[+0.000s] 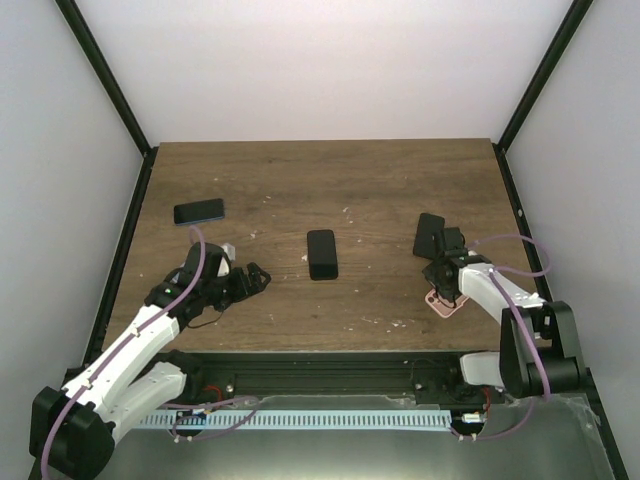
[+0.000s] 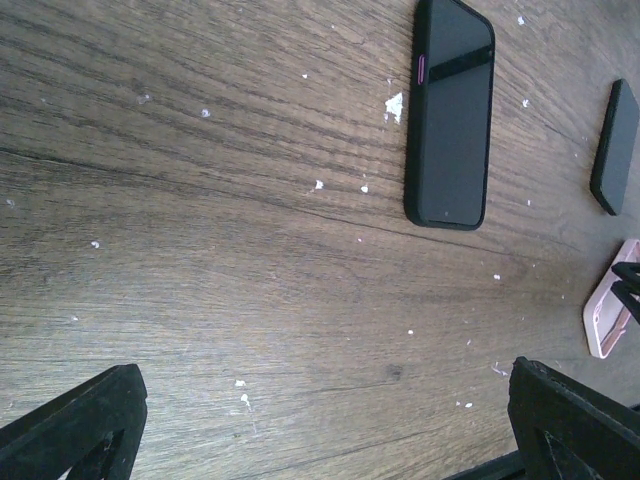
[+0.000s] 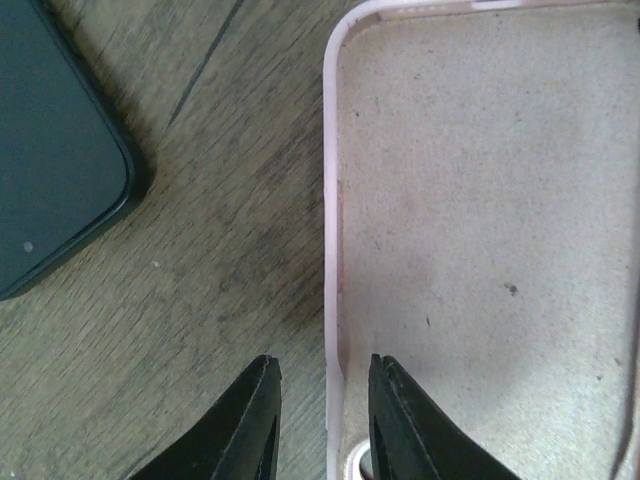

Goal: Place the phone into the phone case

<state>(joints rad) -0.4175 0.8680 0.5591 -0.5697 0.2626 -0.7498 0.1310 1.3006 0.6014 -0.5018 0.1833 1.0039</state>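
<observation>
An empty pink phone case (image 1: 443, 303) lies open side up at the front right of the table. In the right wrist view my right gripper (image 3: 322, 375) straddles the left rim of the case (image 3: 480, 200), one finger outside and one inside, with small gaps on both sides. A black phone (image 1: 322, 254) lies flat at the table's middle and also shows in the left wrist view (image 2: 450, 110). My left gripper (image 1: 258, 278) is open wide and empty, well above bare wood left of that phone.
A second dark phone (image 1: 429, 234) lies just behind the right gripper; its corner shows in the right wrist view (image 3: 50, 150). A dark phone with a blue edge (image 1: 199, 211) lies at the far left. Black frame rails run along the table's sides.
</observation>
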